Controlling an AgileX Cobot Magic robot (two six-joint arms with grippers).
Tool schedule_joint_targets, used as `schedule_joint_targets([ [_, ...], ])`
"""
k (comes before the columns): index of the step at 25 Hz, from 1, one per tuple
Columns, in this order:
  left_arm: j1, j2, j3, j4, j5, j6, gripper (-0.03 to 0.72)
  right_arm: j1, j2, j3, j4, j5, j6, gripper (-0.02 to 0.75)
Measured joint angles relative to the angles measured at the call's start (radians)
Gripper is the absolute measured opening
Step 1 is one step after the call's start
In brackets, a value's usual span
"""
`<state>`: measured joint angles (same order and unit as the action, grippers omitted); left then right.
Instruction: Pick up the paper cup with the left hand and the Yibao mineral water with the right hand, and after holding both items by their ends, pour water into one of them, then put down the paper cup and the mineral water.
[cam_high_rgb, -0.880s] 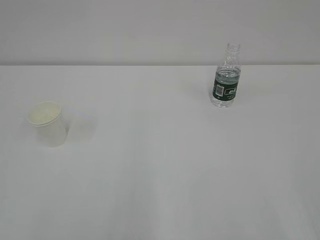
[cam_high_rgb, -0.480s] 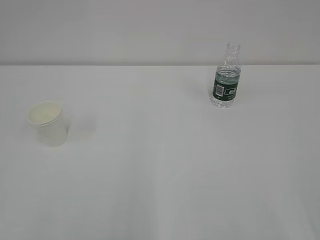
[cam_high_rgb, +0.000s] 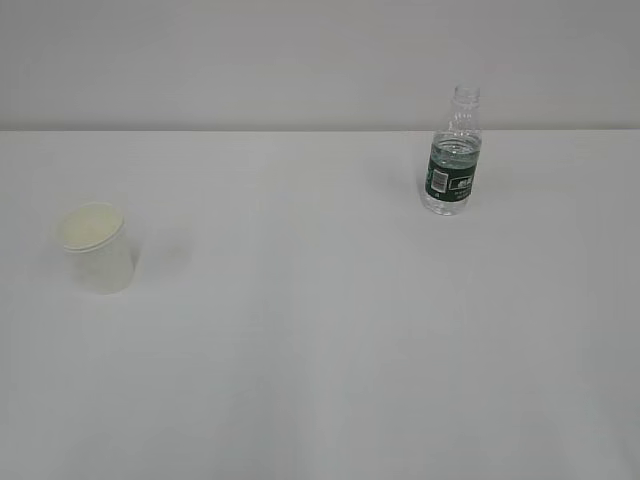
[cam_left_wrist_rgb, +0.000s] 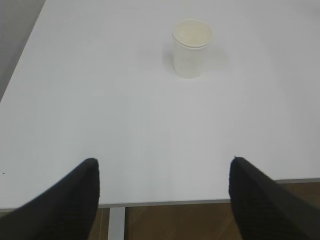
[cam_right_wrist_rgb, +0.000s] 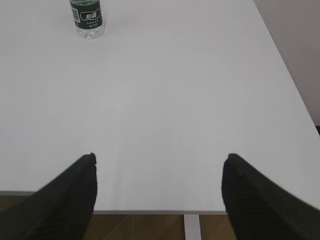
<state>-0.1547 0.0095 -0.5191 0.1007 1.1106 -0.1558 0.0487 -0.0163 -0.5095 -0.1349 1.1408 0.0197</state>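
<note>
The white paper cup (cam_high_rgb: 96, 247) stands upright on the left of the white table (cam_high_rgb: 320, 330); the left wrist view shows the paper cup (cam_left_wrist_rgb: 191, 47) far ahead. The Yibao mineral water (cam_high_rgb: 452, 153), a clear bottle with a dark green label and no cap, stands upright at the back right; only its lower part (cam_right_wrist_rgb: 87, 20) shows in the right wrist view. My left gripper (cam_left_wrist_rgb: 163, 172) hangs open over the table's near edge, nothing between its fingers. My right gripper (cam_right_wrist_rgb: 159, 167) is open and empty too, far from the bottle. Neither arm appears in the exterior view.
The table's near edge (cam_left_wrist_rgb: 165, 202) runs just under both grippers, with brown floor (cam_right_wrist_rgb: 140, 227) below. A grey wall (cam_high_rgb: 320, 60) stands behind the table. The table's right edge (cam_right_wrist_rgb: 287, 80) shows in the right wrist view.
The shadow beside the paper cup has not changed over the last second. The cup and the bottle have not moved.
</note>
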Motion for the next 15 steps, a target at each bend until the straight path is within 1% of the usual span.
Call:
schedule_joint_targets([
  [15, 0.0, 0.0, 0.0, 0.0, 0.0, 0.0, 0.573, 0.0, 0.0, 0.0, 0.0, 0.0, 0.0, 0.588],
])
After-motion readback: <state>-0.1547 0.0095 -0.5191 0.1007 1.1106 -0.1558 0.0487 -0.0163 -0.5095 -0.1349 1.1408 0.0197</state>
